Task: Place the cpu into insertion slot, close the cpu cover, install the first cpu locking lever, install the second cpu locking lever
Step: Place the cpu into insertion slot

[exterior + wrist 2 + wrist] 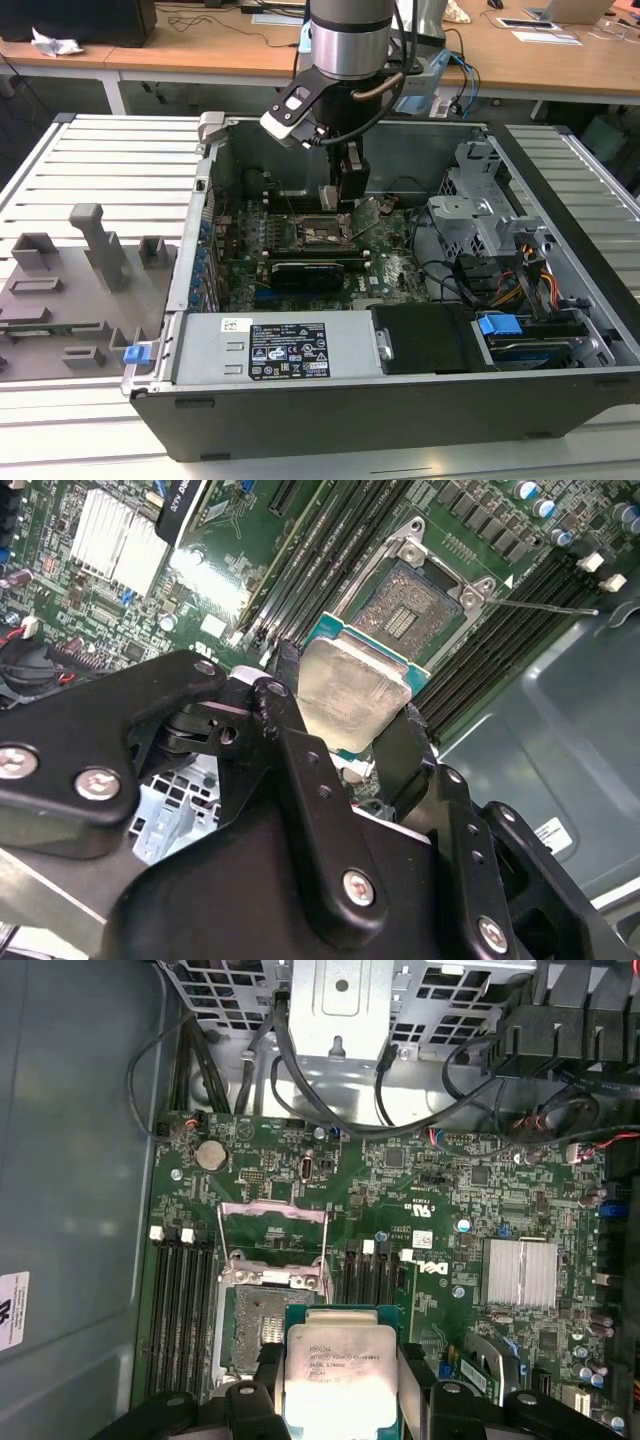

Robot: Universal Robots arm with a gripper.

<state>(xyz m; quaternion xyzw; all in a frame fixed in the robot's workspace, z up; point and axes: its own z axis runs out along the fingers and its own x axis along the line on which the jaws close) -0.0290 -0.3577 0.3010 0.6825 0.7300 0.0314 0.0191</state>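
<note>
Inside the open computer case (400, 420), in the exterior view, the gripper (346, 190) hangs just above the insertion slot (320, 233) of the green motherboard (390, 265). In the second wrist view, the jaws grasp the cpu (352, 692) by two opposite edges, close to the uncovered slot. In the first wrist view, the cpu cover (272, 1245) stands lifted at the slot's far side.

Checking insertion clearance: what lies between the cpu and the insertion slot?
Nothing; the second wrist view shows a bare gap from cpu to insertion slot.
</note>
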